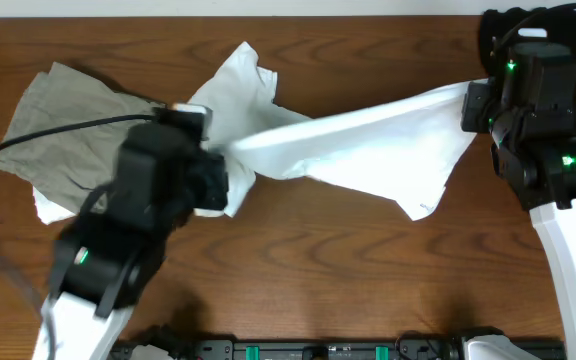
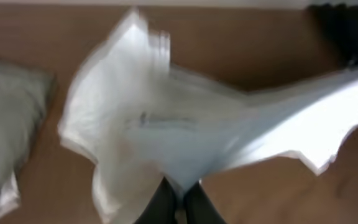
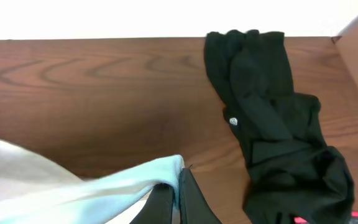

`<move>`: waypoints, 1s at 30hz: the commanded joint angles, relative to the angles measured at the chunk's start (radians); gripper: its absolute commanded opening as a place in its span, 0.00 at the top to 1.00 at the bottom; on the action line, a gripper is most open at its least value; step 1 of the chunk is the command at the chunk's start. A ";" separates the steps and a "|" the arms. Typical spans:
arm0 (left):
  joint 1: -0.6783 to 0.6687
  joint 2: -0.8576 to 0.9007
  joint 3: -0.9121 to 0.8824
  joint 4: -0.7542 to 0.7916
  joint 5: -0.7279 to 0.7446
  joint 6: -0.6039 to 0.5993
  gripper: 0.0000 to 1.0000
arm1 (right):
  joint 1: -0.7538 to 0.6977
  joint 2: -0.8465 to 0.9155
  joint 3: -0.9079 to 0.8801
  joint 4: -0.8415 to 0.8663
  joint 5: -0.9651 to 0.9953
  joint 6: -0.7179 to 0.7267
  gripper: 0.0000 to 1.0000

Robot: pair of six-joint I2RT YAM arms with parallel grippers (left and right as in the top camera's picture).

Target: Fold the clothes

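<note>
Subject: one white T-shirt (image 1: 368,140), found on the far half of the wooden counter (image 1: 298,270), drawn out in a long band from left of centre to the right edge.

Left claw (image 2: 180,193): pressed together on a bunched fold of the T-shirt, as the left wrist view shows. From above, the arm's own body hides the fingers. The cloth fans away from this grip. One loose flap reaches towards the far edge and the rest runs off to the right. The left wrist view is blurred. A faint grey mark shows on the fabric but cannot be read.

Right claw (image 3: 176,190): pressed together on an edge of the same T-shirt, near the right edge of the counter. In the right wrist view the white cloth enters between the two dark fingers from the left.

Between the two grips the shirt is pulled fairly straight along its upper line. A loose corner points towards the near edge, right of centre.

Other items: a grey-green garment (image 1: 63,125) lies crumpled at the far left corner, beside the left arm. A black garment (image 3: 272,124) lies heaped at the far right corner, apart from the T-shirt.
</note>
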 commanded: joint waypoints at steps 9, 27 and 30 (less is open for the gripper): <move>0.007 0.293 0.009 0.355 -0.125 0.063 0.94 | -0.019 -0.008 0.002 -0.037 0.056 0.005 0.99; 0.107 0.845 0.010 0.393 -0.159 0.134 0.71 | -0.020 -0.008 0.002 -0.064 0.055 0.005 0.99; 0.108 0.817 0.017 0.388 -0.153 0.130 0.47 | -0.020 -0.008 0.002 -0.064 0.055 0.005 0.99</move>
